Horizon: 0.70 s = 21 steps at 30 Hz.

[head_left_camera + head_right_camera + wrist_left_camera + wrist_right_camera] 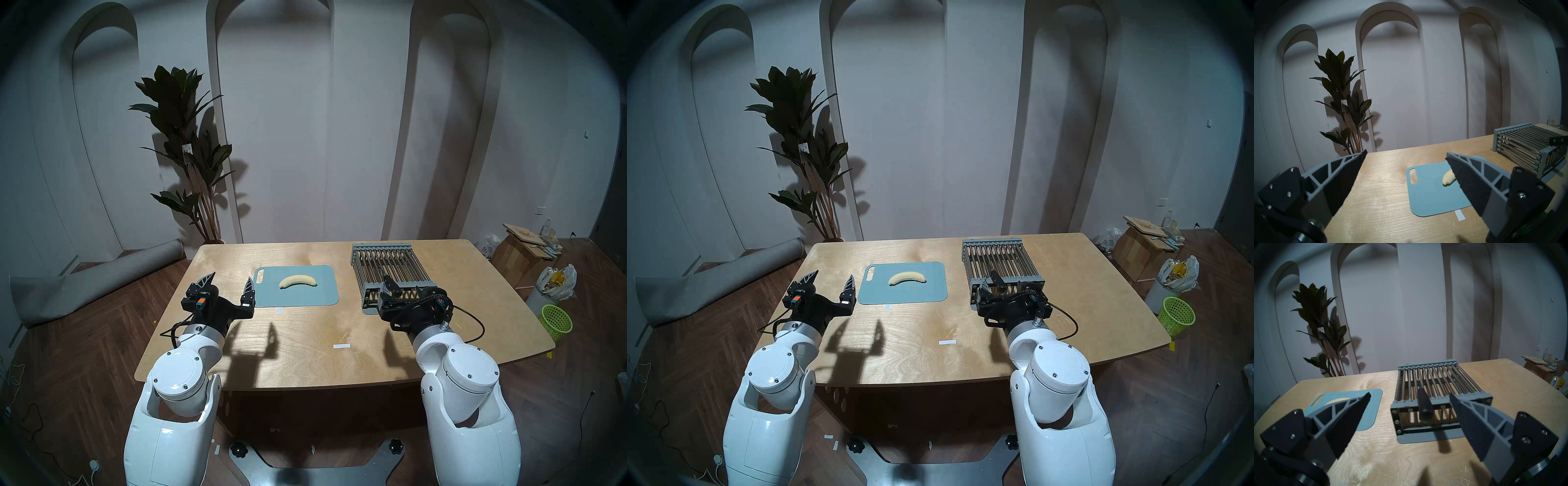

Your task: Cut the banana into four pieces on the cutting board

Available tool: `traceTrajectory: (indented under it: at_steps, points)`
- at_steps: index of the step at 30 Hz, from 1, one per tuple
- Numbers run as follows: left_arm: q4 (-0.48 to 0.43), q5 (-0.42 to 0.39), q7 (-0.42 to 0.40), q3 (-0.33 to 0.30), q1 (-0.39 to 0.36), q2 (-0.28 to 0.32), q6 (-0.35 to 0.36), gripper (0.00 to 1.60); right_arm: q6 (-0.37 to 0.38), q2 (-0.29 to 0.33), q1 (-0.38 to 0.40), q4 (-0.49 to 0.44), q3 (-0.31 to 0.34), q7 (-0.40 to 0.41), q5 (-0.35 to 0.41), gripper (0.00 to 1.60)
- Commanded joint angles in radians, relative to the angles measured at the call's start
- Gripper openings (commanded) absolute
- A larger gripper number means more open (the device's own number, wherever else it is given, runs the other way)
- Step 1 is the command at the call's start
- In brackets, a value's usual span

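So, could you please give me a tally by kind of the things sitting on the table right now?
Peeled banana: 1
Blue-grey cutting board: 1
Grey slatted rack: 1
Black-handled knife on the rack: 1
Grey mat under the rack: 1
White tape strips: 2
Total: 7
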Motion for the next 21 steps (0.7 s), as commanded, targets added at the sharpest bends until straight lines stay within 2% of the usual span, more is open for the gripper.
traceTrajectory:
  at_steps: [1,8,14,21]
  points:
    - [-0.019,-0.001,-0.001,0.000,-0.003,0.001,-0.003,1.60,0.020,-0.014,0.046,-0.007,-0.005,-0.053,0.011,1.60]
    - [-0.019,-0.001,-0.001,0.000,-0.003,0.001,-0.003,1.60,0.008,-0.011,0.082,0.058,-0.005,-0.080,-0.027,1.60]
    - [-0.019,-0.001,-0.001,0.000,-0.004,0.001,-0.003,1.60,-0.034,-0.004,0.148,0.177,-0.007,-0.105,-0.061,1.60]
    - [-0.018,-0.001,0.000,0.000,-0.004,0.001,-0.003,1.60,-0.051,0.001,0.187,0.200,-0.016,-0.117,-0.081,1.60]
